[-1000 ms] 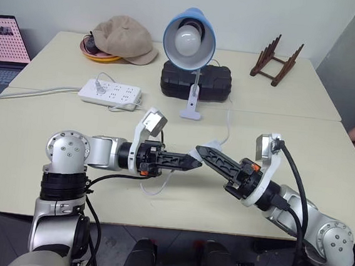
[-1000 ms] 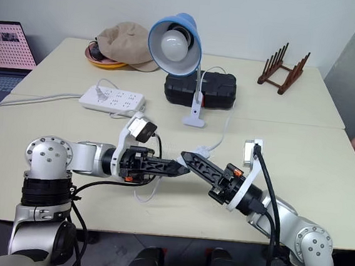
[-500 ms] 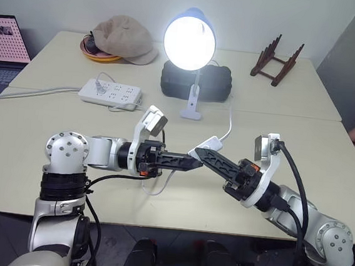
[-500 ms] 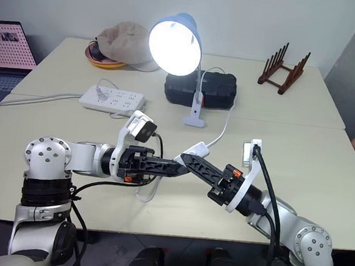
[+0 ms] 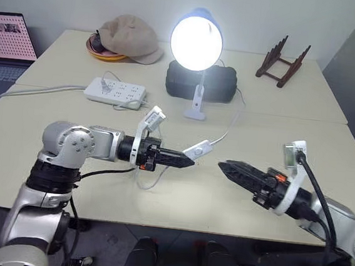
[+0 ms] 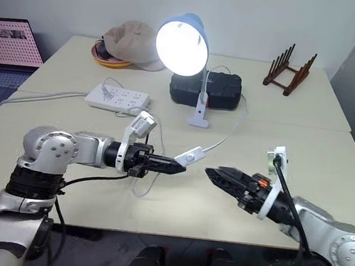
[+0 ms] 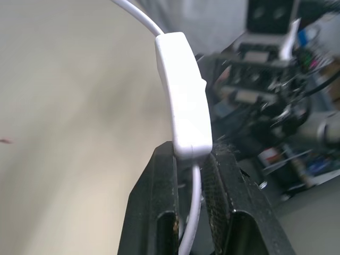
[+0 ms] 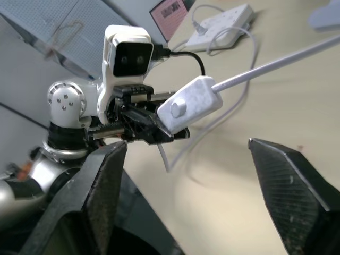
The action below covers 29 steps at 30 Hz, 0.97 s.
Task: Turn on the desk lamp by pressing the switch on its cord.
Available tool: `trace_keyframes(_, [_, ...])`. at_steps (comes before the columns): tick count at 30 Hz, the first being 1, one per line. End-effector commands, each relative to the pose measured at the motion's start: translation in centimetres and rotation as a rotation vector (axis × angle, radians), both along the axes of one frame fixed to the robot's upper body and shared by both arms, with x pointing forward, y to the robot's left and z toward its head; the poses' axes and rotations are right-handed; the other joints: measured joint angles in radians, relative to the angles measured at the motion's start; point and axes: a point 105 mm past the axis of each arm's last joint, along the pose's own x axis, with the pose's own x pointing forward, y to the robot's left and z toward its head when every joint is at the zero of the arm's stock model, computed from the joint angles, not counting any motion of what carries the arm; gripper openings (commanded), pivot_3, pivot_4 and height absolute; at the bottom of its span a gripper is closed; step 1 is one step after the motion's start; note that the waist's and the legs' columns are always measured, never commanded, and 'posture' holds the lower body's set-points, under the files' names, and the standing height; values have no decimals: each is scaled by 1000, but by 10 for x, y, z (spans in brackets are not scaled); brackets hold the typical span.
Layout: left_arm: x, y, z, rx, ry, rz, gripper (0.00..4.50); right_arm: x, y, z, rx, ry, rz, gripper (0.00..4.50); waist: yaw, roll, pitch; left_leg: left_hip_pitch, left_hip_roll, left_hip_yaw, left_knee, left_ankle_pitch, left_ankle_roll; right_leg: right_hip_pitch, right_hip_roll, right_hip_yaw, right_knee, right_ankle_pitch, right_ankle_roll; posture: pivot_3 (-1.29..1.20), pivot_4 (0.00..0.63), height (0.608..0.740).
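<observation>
Desk lamp (image 5: 197,39) now glows upper centre; my right gripper (image 5: 226,168) just let go, jaws apart, while my left gripper (image 7: 189,159) still pinches the switch (image 5: 199,151).

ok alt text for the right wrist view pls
The white switch is held up off the table at one end by the left gripper, its button facing the camera and its cord running away. The right gripper's two black fingers stand wide apart in the foreground, with a power strip behind.

Clutter along the table's far edge

Cap (image 5: 132,35) over bowl (image 5: 103,53) far-left; power strip (image 5: 115,92) left, black case (image 5: 201,83) centre, wooden rack (image 5: 282,60) far-right; laptop (image 5: 8,44) beside.
</observation>
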Motion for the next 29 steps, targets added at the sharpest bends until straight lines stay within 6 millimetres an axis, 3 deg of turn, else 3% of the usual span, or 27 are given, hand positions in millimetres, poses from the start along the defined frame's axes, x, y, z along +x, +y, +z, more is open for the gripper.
trace_keyframes(1, [24,-10,-28,197,-362,-149,346,-8,-4,0,-248,-183,54,4459,3,0,0,0,0,0,0,0,0,0,0,0,-1,0,0,0,150,740])
trace_keyframes(5, [39,-7,-55,359,-594,-280,346,-6,-5,-5,-366,-273,54,4459,1,0,0,-1,0,2,-1,0,0,0,0,2,-3,0,0,0,150,740])
trace_keyframes(7, [45,-5,-59,370,-641,-309,346,-6,-3,-7,-361,-282,58,4459,1,0,0,-2,0,2,-1,0,0,-1,0,2,-3,0,1,0,150,740])
trace_keyframes(8, [45,-4,-57,351,-634,-314,1045,-6,-3,-8,-360,-283,62,4500,1,-1,0,-2,0,2,-1,0,0,-1,0,2,-3,0,1,0,150,740])
trace_keyframes(10, [44,-2,-51,319,-620,-327,1214,-7,-4,-10,-372,-285,67,4500,0,-1,0,-3,0,2,-1,0,0,-2,0,2,-4,0,2,0,150,740])
trace_keyframes(13, [42,6,-34,264,-572,-313,1910,-8,-9,-15,-380,-273,66,4500,-4,-1,0,-4,0,2,-1,0,0,-2,0,1,-4,2,5,0,150,740])
trace_keyframes(18, [29,47,-6,277,-498,-287,3026,-12,-25,-21,-430,-248,113,4500,-13,-1,1,-3,1,1,-1,0,0,-2,0,1,-2,3,7,0,150,740])
trace_keyframes(22, [31,86,19,285,-498,-91,3918,-9,-44,-21,-481,-232,143,4500,-12,-1,1,-1,1,1,-1,0,0,-1,0,1,-1,3,6,0,150,740])
trace_keyframes(25, [31,114,19,352,-522,31,4483,-5,-54,-26,-516,-224,167,4500,-10,-1,1,-1,1,1,-1,0,0,-1,0,1,-1,0,2,0,150,740])
trace_keyframes(29, [30,125,14,346,-530,116,4483,5,-59,-29,-508,-222,157,4500,-10,-1,1,-1,1,1,0,0,0,0,0,0,-1,0,2,0,150,740])
